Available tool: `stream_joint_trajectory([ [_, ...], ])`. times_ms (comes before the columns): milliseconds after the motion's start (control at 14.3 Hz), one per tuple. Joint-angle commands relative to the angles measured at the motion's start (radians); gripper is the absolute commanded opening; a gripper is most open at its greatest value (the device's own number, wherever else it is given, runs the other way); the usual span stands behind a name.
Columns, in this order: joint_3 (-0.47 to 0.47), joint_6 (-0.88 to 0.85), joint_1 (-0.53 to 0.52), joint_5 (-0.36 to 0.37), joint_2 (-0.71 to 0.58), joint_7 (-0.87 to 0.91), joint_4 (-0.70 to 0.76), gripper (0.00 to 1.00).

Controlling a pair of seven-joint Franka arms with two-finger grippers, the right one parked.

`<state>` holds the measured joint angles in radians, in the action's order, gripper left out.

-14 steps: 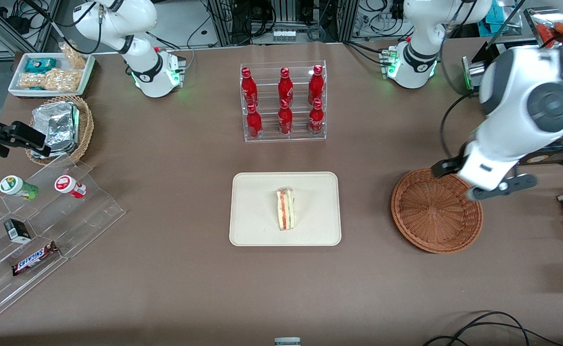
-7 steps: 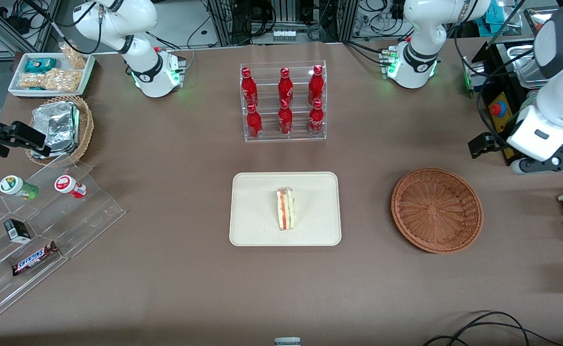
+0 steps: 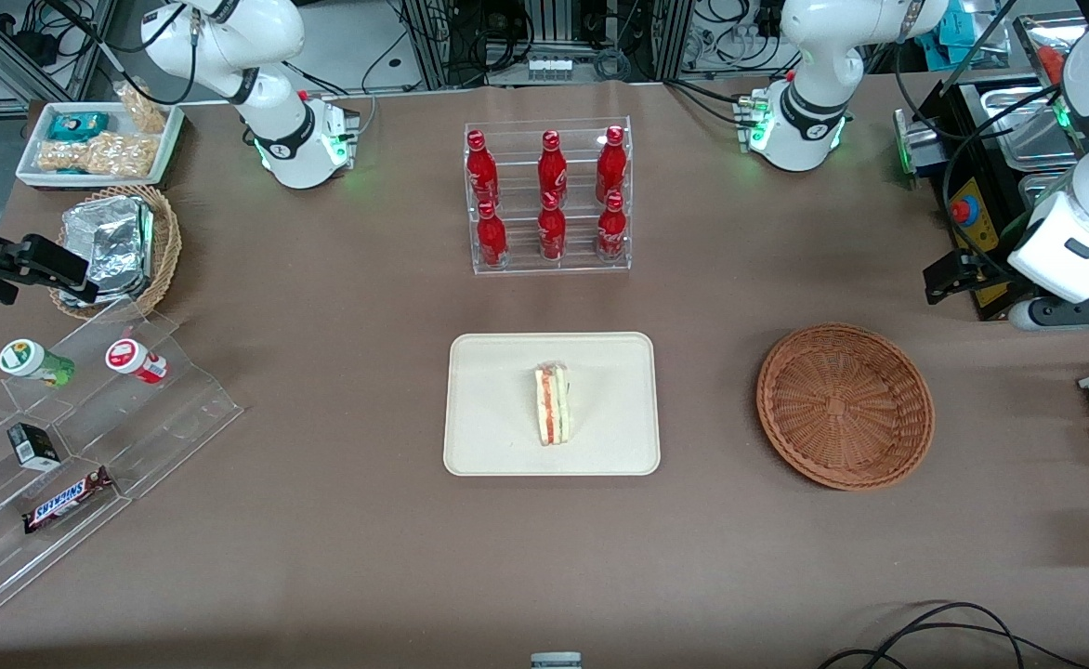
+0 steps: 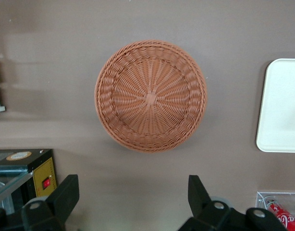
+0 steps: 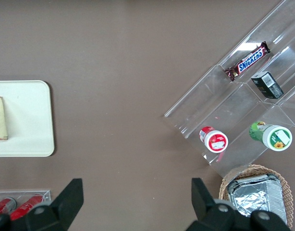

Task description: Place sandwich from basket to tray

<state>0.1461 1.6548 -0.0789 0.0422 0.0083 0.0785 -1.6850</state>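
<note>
The sandwich (image 3: pixel 552 404), a pale wedge with orange-red and green layers, lies on its side in the middle of the cream-white tray (image 3: pixel 489 437). The round reddish-brown basket (image 3: pixel 845 405) sits beside the tray toward the working arm's end and holds nothing. My left gripper (image 3: pixel 990 295) hangs high above the table edge, farther from the front camera than the basket, and it is open with nothing between its fingers. In the left wrist view the gripper (image 4: pixel 134 185) looks down at the basket (image 4: pixel 151 96) and one edge of the tray (image 4: pixel 282 106).
A clear rack of red bottles (image 3: pixel 549 197) stands farther from the front camera than the tray. A black box with a red button (image 3: pixel 967 209) sits near my gripper. Toward the parked arm's end are a stepped acrylic shelf (image 3: pixel 71 437), a tan basket of foil packs (image 3: pixel 117 249) and a white snack tub (image 3: pixel 98 144).
My left arm has drawn back from above the basket's rim toward the working arm's end of the table, with only a small shift in the last half second. Sandwich, tray and basket have not moved.
</note>
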Motion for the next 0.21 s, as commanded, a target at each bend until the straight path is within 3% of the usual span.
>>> stream_joint_trajectory([
  [0,-0.09,0.007,0.094,-0.013,-0.017,-0.013,0.002,1.0],
  [140,-0.102,-0.006,0.103,-0.015,-0.031,-0.014,0.001,1.0],
])
